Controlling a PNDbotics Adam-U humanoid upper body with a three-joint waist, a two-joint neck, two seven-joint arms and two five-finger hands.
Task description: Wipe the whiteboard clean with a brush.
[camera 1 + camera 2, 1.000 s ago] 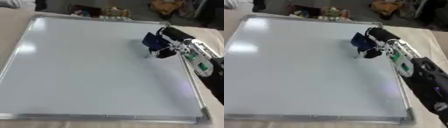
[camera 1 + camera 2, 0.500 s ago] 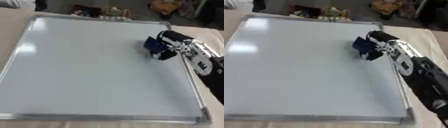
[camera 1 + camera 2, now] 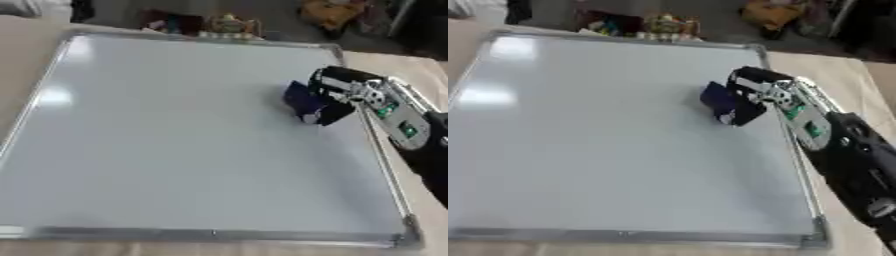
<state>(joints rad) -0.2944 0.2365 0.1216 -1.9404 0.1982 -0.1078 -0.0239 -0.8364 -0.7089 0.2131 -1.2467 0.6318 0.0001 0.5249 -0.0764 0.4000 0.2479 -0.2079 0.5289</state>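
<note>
The right hand (image 3: 337,95) is curled around the dark blue brush (image 3: 303,100), pressing it flat on the whiteboard (image 3: 166,140) at centre right, presumably so its face sweeps the surface (no marks are visible). The right eye view shows more forearm; the left hand is unseen.
</note>
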